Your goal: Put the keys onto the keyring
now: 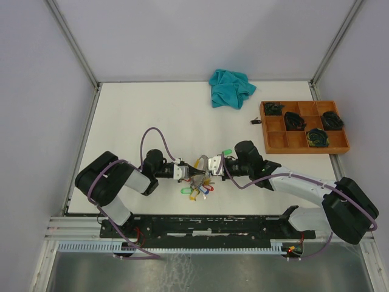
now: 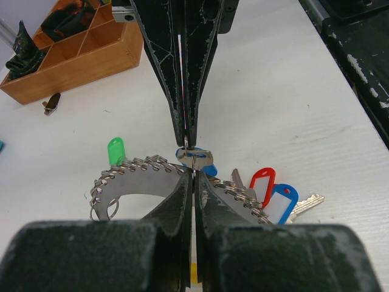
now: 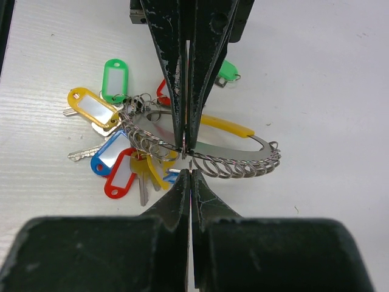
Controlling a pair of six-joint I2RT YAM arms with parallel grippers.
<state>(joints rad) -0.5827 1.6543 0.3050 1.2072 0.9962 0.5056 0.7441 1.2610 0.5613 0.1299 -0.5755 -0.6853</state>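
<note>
The keyring [image 3: 243,161] is a large silver ring strung with several small split loops, lying at the table's middle [image 1: 200,164]. Keys with green [image 3: 113,79], yellow [image 3: 91,108], blue [image 3: 109,155] and red [image 3: 120,176] tags cluster at its one end. My left gripper [image 2: 194,173] is shut on the keyring's wire. My right gripper [image 3: 191,167] faces it tip to tip, shut on the small loop of a blue-tagged key [image 2: 209,167]. In the top view the left gripper [image 1: 196,174] and right gripper [image 1: 205,171] nearly touch. A green tag [image 1: 227,152] lies beside the right gripper.
A wooden compartment tray [image 1: 265,131] with dark items stands at the right back, also in the left wrist view [image 2: 91,61]. A teal cloth [image 1: 231,88] lies at the back. A small dark clip [image 1: 256,121] sits left of the tray.
</note>
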